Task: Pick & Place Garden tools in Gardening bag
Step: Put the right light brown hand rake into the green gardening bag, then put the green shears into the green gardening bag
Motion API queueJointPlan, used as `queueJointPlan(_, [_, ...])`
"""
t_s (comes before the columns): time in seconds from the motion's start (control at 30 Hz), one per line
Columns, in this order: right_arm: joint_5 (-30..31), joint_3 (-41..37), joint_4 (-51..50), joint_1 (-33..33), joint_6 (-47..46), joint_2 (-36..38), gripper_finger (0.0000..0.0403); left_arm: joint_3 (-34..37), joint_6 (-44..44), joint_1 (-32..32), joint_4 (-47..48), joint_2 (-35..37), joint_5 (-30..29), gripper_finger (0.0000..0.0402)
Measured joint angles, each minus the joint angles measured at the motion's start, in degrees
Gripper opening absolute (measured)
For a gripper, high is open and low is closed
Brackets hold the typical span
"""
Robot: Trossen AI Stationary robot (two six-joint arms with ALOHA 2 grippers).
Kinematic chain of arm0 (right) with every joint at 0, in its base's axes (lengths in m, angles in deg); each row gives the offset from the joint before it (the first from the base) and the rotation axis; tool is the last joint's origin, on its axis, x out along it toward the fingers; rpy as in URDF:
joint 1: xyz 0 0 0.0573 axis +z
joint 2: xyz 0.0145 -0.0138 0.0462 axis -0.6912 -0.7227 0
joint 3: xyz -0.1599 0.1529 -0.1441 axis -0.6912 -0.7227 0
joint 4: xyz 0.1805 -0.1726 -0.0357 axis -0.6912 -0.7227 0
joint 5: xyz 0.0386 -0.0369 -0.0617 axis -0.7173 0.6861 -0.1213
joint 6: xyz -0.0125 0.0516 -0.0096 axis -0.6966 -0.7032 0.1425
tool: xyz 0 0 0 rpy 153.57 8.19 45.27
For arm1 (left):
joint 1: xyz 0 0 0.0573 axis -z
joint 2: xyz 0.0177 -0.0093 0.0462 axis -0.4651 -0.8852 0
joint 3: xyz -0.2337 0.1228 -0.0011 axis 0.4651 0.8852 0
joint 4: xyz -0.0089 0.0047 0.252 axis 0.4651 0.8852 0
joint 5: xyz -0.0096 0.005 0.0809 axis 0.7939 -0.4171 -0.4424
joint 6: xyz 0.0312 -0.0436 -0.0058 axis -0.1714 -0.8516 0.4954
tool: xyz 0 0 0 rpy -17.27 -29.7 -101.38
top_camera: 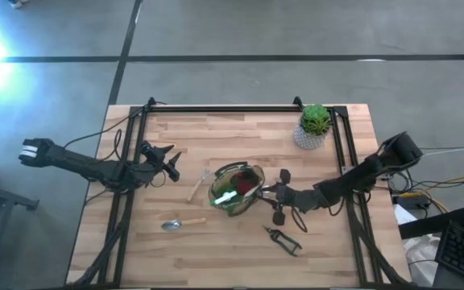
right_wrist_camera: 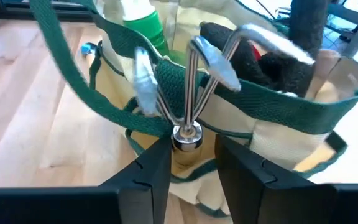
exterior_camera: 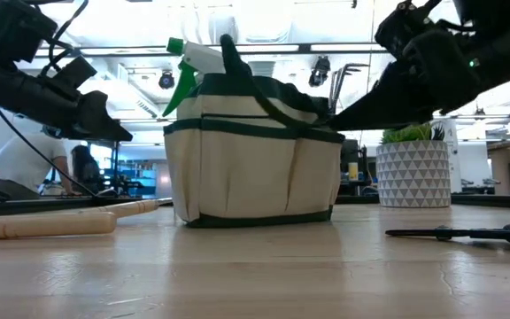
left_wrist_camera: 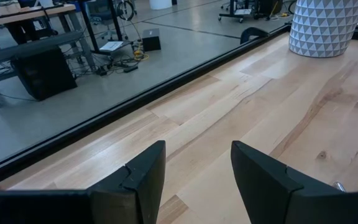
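Gardening bag (top_camera: pixel 236 190) stands mid-table, already holding a green spray bottle (exterior_camera: pixel 187 64) and a red glove piece (top_camera: pixel 252 181). Right gripper (right_wrist_camera: pixel 188 152) at its rim, clenched on a metal fork (right_wrist_camera: pixel 194 87) going in. Left gripper (left_wrist_camera: pixel 194 180) hovers released, well left of the bag. Still outstanding: wooden-handled tool (top_camera: pixel 195 188), trowel (top_camera: pixel 180 224), pruning shears (top_camera: pixel 284 240). Potted plant (top_camera: pixel 313 126) stands clear; bag handles (right_wrist_camera: pixel 73 68) may snag

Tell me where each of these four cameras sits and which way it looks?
High: overhead, straight down on table, both arms.
Low: table height, facing the bag; arms overhead.
Left wrist: behind the left gripper, open, facing the pot.
Right wrist: behind the right gripper, holding a fork at the bag.
Shared: bag, pot.
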Motion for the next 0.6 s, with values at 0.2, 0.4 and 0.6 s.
queueJointPlan(0.2, [-1.3, 0.0, -4.6, 0.3, -0.3, 4.8, 0.0113, 0.0, 0.0, 0.0, 0.0, 0.0, 0.0, 0.0186])
queueJointPlan(0.4, [-4.2, 0.0, -17.3, 0.4, -4.2, 9.3, 0.0121, 0.0, 0.0, 0.0, 0.0, 0.0, 0.0, 0.0186])
queueJointPlan(0.6, [-7.2, 0.0, -26.7, 0.4, -10.3, 13.6, 0.0120, 0.0, 0.0, 0.0, 0.0, 0.0, 0.0, 0.0186])
